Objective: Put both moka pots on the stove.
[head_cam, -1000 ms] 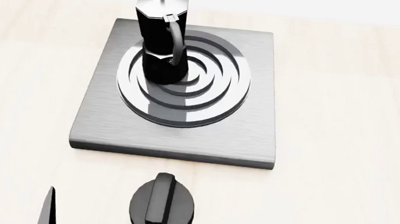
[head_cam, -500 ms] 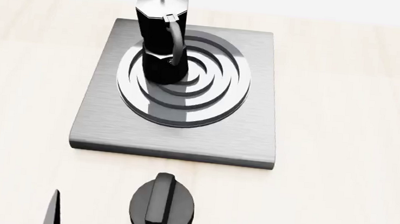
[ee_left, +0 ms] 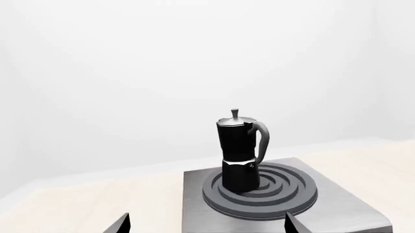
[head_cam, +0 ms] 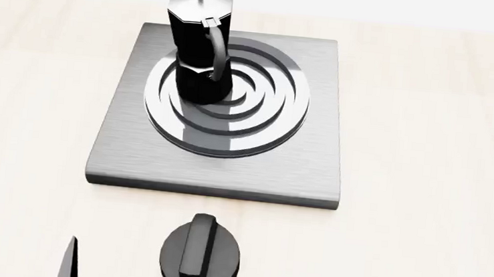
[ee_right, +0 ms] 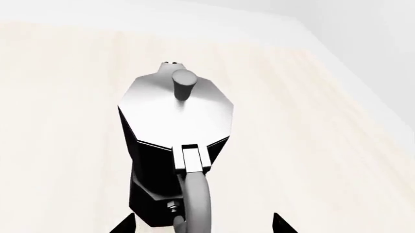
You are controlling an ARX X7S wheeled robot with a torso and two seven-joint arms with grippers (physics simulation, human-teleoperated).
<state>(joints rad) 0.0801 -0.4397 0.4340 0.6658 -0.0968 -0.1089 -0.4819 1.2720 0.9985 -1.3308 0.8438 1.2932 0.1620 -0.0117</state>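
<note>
We see one tall faceted black moka pot (head_cam: 198,47) standing upright on the ring burner of the flat square brushed grey stove (head_cam: 308,164), well ahead of our left end effector (ee_left: 207,228), whose fingers are spread. The second black moka pot (ee_right: 175,145) stands on the pale wooden bench (ee_right: 58,97), directly below our right end effector (ee_right: 204,228), spread around its curved handle.

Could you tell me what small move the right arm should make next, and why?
Probably lower the right gripper onto the curved handle of the second faceted black moka pot and close: its fingertips sit open either side of that handle, on bare wood, while the other pot already stands on the grey metal stove.
</note>
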